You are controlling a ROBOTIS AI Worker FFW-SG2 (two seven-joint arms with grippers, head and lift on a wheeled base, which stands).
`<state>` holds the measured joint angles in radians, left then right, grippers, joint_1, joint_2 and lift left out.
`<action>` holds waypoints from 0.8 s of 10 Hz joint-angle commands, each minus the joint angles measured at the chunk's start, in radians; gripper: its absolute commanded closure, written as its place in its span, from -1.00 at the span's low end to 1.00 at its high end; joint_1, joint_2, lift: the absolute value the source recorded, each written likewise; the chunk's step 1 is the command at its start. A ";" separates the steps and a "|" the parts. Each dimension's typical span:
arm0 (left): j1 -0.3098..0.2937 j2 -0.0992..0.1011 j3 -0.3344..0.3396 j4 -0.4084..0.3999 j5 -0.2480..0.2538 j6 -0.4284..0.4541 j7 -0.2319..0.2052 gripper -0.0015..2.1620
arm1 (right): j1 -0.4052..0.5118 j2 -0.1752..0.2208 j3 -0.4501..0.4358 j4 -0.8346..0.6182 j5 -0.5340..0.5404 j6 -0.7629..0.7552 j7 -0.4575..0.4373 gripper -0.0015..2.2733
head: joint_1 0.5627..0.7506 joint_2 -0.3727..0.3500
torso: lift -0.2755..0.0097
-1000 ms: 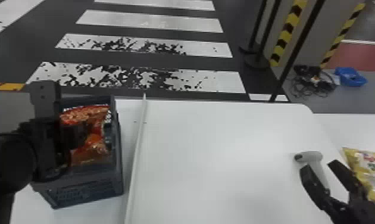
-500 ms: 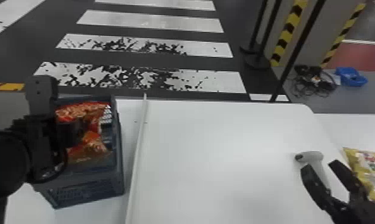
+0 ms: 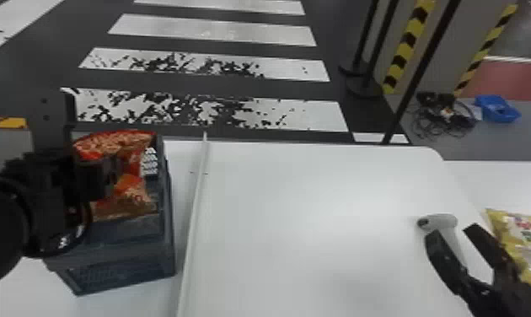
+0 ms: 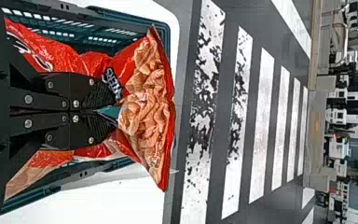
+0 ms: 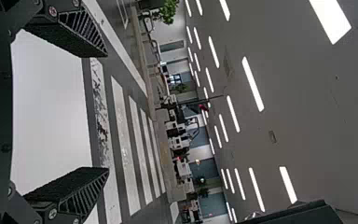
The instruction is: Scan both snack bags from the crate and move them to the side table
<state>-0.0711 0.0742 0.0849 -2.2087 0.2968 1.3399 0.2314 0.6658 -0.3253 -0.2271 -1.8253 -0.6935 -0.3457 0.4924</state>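
Red snack bag (image 3: 130, 194) stands in the crate (image 3: 127, 274) on the robot's left, pinched by the left tool (image 3: 111, 176), whose fingers are nearly together on it. The right tool (image 3: 452, 235) is wide open and empty, near the scanner (image 3: 441, 221) on the white bench (image 3: 319, 202). The yellow snack bag (image 3: 526, 240) lies at the far right.

In the left of the frame, the left gripper (image 3: 98, 179) overlaps a red snack bag (image 3: 130, 196) at a dark crate (image 3: 125, 267) on the white counter (image 3: 319, 202). Lower right, the right gripper (image 3: 454, 234), fingers parted, is beside a grey scanner (image 3: 443, 220) and yellow bag (image 3: 526, 236).
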 commanded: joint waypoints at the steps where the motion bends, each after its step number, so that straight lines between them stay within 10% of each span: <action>1: 0.013 0.001 -0.001 -0.039 0.001 0.000 0.000 0.97 | 0.000 0.000 0.000 0.000 0.000 0.004 0.000 -0.89 | 0.41 -0.26 | 0.26; 8: 0.039 -0.019 -0.102 -0.229 0.028 0.025 -0.007 0.97 | 0.009 0.008 -0.011 -0.012 -0.001 0.004 -0.002 -0.89 | 0.41 -0.41 | 0.26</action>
<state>-0.0291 0.0596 0.0038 -2.4354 0.3257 1.3644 0.2242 0.6724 -0.3209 -0.2340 -1.8346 -0.6949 -0.3411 0.4908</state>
